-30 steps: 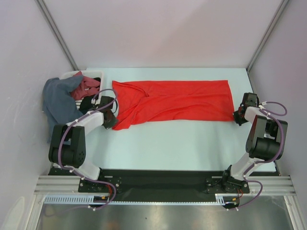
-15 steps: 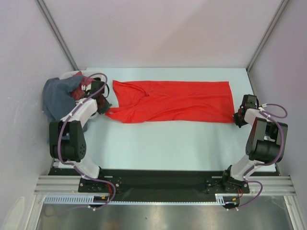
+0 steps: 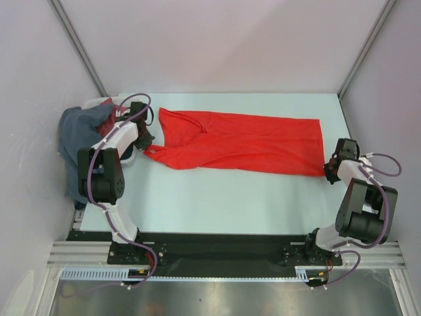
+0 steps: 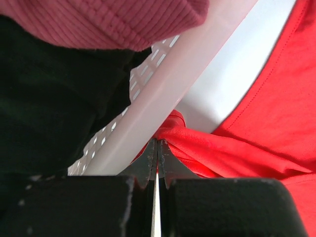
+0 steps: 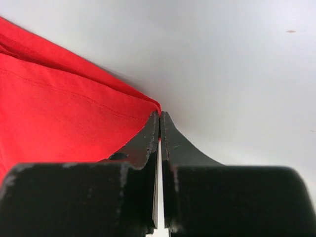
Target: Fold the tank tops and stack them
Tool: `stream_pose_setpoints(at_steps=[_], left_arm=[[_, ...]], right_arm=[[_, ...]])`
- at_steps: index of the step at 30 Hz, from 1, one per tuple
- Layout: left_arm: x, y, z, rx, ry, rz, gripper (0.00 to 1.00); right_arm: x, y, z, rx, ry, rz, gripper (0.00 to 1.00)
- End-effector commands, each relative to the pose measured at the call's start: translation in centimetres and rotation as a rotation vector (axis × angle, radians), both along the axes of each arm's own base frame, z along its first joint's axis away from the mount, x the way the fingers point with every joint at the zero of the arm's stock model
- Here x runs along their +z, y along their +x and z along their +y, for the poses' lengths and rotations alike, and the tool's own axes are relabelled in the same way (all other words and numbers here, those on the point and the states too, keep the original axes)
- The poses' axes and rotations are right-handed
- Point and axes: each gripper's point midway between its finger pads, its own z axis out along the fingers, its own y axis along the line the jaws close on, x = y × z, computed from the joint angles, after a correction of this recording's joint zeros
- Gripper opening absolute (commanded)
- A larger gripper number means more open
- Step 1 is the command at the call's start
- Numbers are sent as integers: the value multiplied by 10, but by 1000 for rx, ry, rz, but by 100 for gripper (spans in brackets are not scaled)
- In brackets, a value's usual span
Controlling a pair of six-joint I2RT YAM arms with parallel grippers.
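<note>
The bench [image 3: 230, 197] has the big red tank top [image 3: 250, 141] spread out flat across the middle, left to right. The white basket [image 4: 197, 64], stuffed with other clothes [image 3: 79, 135], sits at its left end. The left pincer [image 4: 157, 148] is clamped on the top's corner, right against the basket rim. The right pincer [image 5: 159, 118] is clenched on the opposite corner.

Top view: basket [image 4: 192, 74] mostly hidden under cloth pile [image 3: 79, 135] and left arm [image 3: 115, 139]. Inside, dark cloth [image 4: 49, 98] — too dark to tell what. Wrist views cut off red tank top [image 5: 44, 89] at edges.
</note>
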Motion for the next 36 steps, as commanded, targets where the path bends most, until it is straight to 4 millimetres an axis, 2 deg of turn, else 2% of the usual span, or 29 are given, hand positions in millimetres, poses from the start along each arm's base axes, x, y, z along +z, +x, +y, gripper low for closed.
stream_pose_setpoints(at_steps=[1,6,10,11,13,14,18,19,22,26,27,29,30,31,32,34,35,36], left_arm=[[18,9,15,44,46,-40,1],[20,17,18,31,65,-39,0],[14,27,12,-8,42,-45,0],[14,29,9,-22,32,-50,0],[16,31,7,-33,21,-60,2],[18,34,3,-48,7,-72,5],[24,36,-5,-85,-31,-108,29],[30,36,-7,-93,-38,-128,40],[38,38,-14,-125,-62,-168,54],[52,39,-23,-164,-79,-199,59],[58,38,-28,-177,-79,-214,61],[63,33,-47,-224,-79,-224,62],[59,26,-54,-242,-86,-212,63],[65,21,-70,-270,-106,-228,64],[67,17,-78,-288,-114,-240,64],[64,-3,-97,-318,-132,-245,64],[66,-6,-109,-346,-169,-276,64],[58,-24,-116,-370,-198,-274,65]], right_arm=[[4,-23,-13,-70,-34,30,0],[8,-45,-21,-108,-46,41,0],[12,-65,-29,-168,-58,58,0],[13,-71,-30,-185,-63,67,7],[21,-76,-30,-196,-80,52,31],[21,-78,-29,-193,-82,49,54],[42,-71,-31,-166,-119,-34,64],[49,-68,-30,-150,-126,-55,64],[61,-59,-28,-109,-133,-89,64],[70,-42,-20,-11,-146,-117,65],[74,-32,-15,30,-155,-138,65],[74,-18,-8,93,-148,-148,65],[77,-9,-5,137,-161,-160,66],[84,5,5,204,-153,-186,66],[79,14,9,243,-142,-171,67],[81,30,23,341,-147,-160,69],[93,42,26,370,-162,-177,72],[85,45,29,401,-162,-138,73]])
